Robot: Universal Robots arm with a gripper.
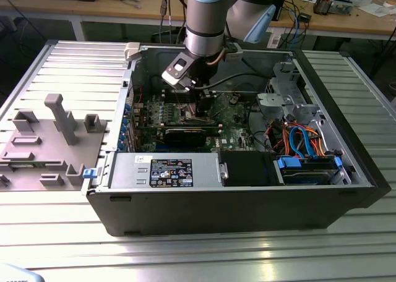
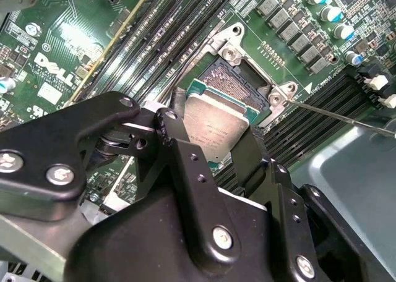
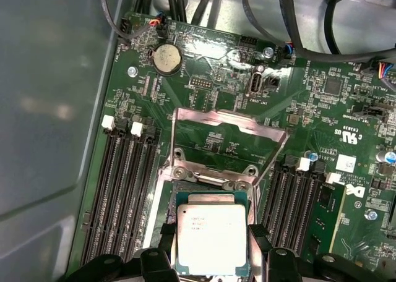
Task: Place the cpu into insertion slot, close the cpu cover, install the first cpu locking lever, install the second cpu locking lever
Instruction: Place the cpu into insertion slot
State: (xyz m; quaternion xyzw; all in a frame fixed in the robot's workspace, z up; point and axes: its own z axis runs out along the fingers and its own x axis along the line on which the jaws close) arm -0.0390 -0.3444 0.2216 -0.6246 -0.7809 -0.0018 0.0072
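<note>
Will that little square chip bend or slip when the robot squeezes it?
Probably not bend: the cpu looks like a flat, stiff, metal-topped plate. It seems light, since the gripper holds it by two edges. Its smooth top might be slippery.

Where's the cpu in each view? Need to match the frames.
Exterior view: too small to tell; the gripper holding it is over the motherboard.
Second wrist view: the cpu sits between the fingers, partly over the insertion slot.
First wrist view: between the fingers, near the raised cpu cover.
Shared landmark: the insertion slot, in both wrist views.
</note>
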